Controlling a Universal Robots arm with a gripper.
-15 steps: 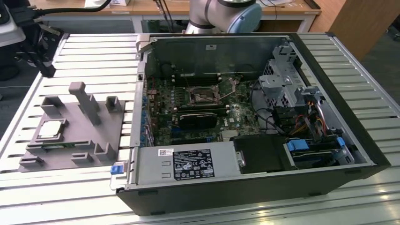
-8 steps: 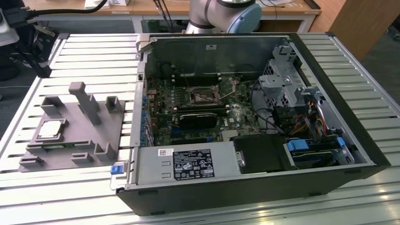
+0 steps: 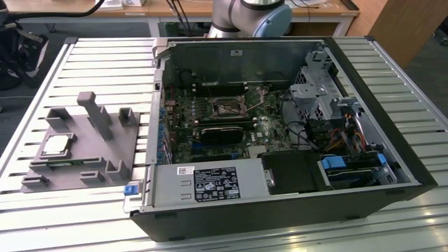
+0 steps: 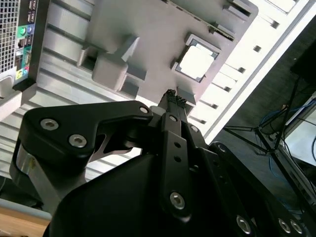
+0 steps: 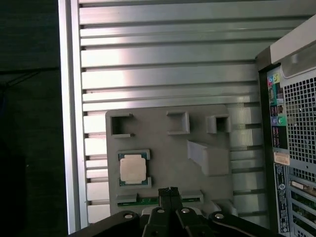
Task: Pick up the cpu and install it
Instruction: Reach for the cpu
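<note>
The slatted metal table carries an open computer case, and just beside the case, on the exterior view's left, lies the grey fixture plate that everything here is placed against. The arm rises from behind the case, well apart from the plate. Both wrist views look down onto the plate, which I take to mean the wrist is turned roughly downward and held well above it. The claw hangs over the inner part of the plate, between a narrow green board set in a slot and the row of blocks on the opposite side. Its fingers are pressed together with nothing between them. The cpu sits flat in its shallow recess on the plate, silver top up, on the half of the plate away from the case. It sits between raised brackets that hug its edges. From the claw's tips it lies off to the side away from the case, not beneath them. Being square, it has no long axis, and its edges run parallel to the plate's edges.
</note>
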